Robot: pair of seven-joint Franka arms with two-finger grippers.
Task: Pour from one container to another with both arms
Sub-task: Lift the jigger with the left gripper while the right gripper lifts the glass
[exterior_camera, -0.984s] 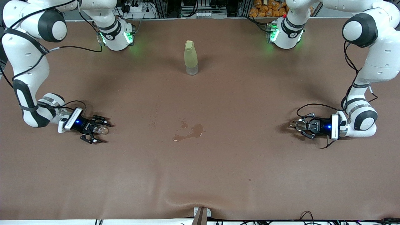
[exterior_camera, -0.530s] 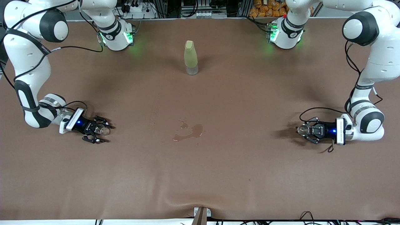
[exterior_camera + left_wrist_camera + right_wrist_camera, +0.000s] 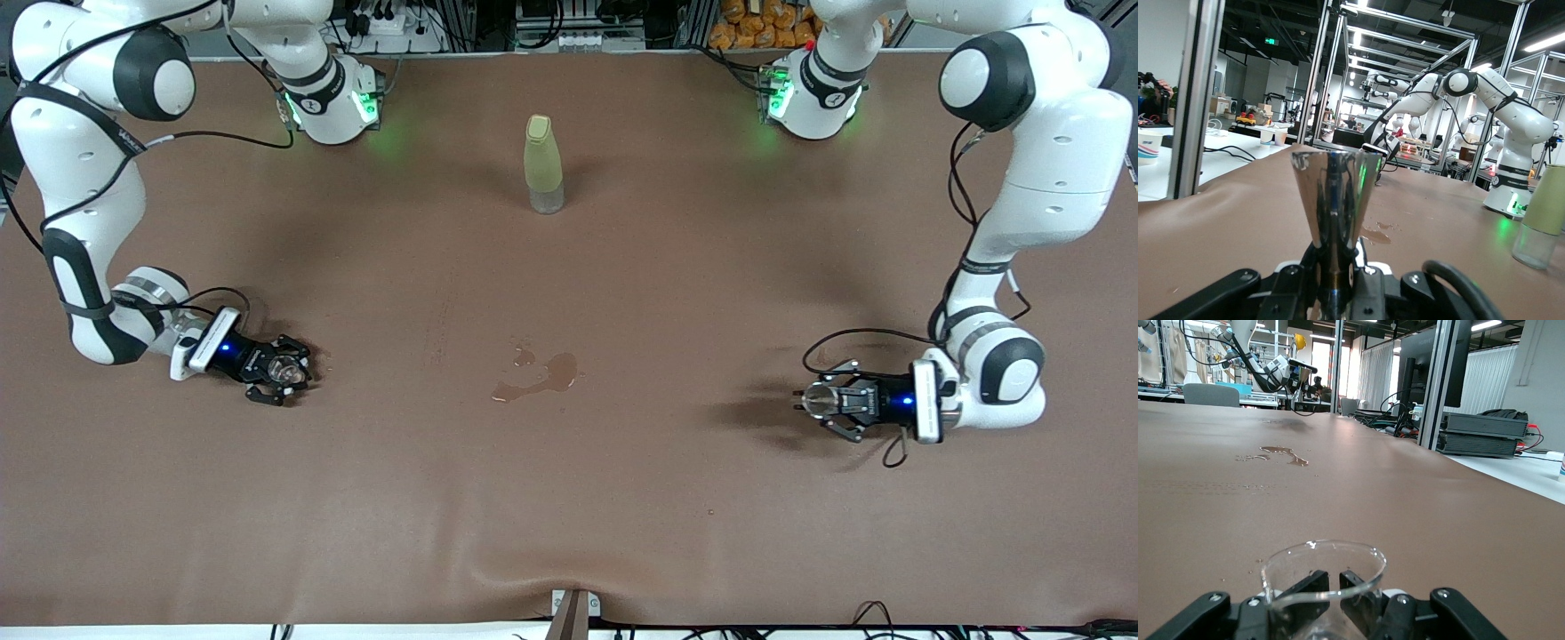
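Brown cloth covers the table (image 3: 569,498), and from the front camera each arm sits at its own end: the left hand (image 3: 822,402) is clamped on a shiny metal cup (image 3: 815,402), the right hand (image 3: 283,373) clamped on a clear glass (image 3: 286,371). The two are well apart, with a spill (image 3: 538,377) on the table between them and a yellow bottle (image 3: 543,164) standing farther from the camera. Over to the left wrist: the metal cup (image 3: 1333,200) stands upright, flaring upward from closed fingers. Right wrist now: the glass (image 3: 1321,577) has its rim open upward and fingers (image 3: 1305,587) pressed against it. Any pour looks to hinge on bringing both in over the middle.
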